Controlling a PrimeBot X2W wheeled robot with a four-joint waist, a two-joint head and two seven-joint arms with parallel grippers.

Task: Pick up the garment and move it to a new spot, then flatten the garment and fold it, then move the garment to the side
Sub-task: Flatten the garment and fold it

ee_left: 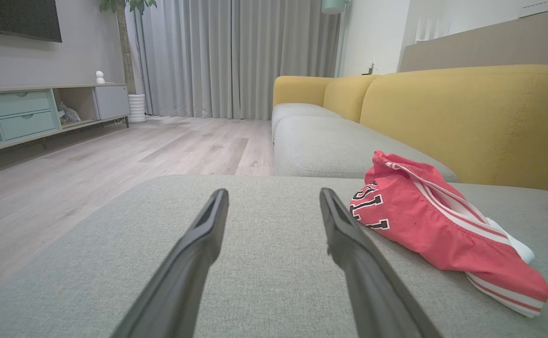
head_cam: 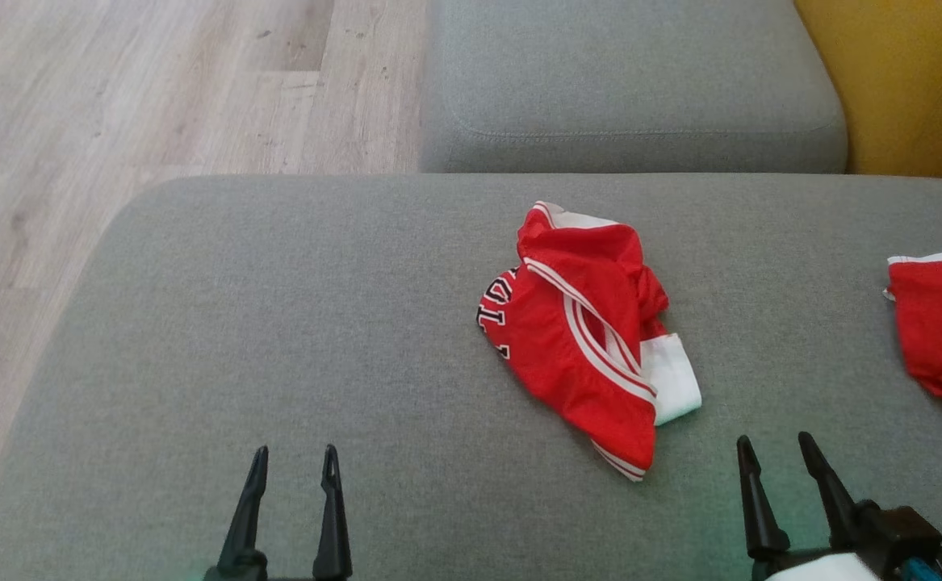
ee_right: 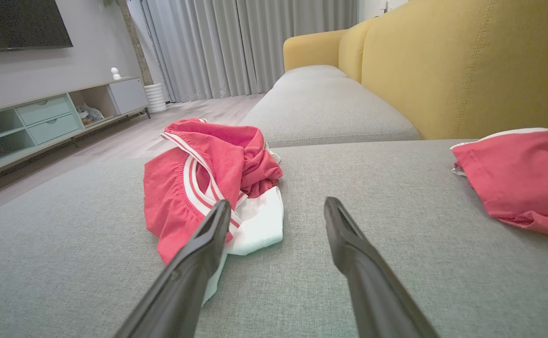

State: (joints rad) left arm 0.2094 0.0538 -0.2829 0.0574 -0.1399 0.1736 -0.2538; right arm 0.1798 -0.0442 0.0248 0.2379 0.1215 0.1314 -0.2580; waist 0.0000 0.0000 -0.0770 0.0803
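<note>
Standing spread wide and holding nothing, the robot's left fingers (head_cam: 247, 508) and right fingers (head_cam: 755, 500) hover low over a grey fabric sofa cushion (head_cam: 277, 323). The crumpled red-and-white mesh jersey (head_cam: 567, 347) lies between them, nearer the right pair. A pinch on one layer could lift the bundle lopsided or leave it twisted. A drag rightward might snag the second red white-hemmed garment (head_cam: 939, 323). Open cushion lies to the left, where its rounded edge drops to pale wood floor (head_cam: 115, 97).
</note>
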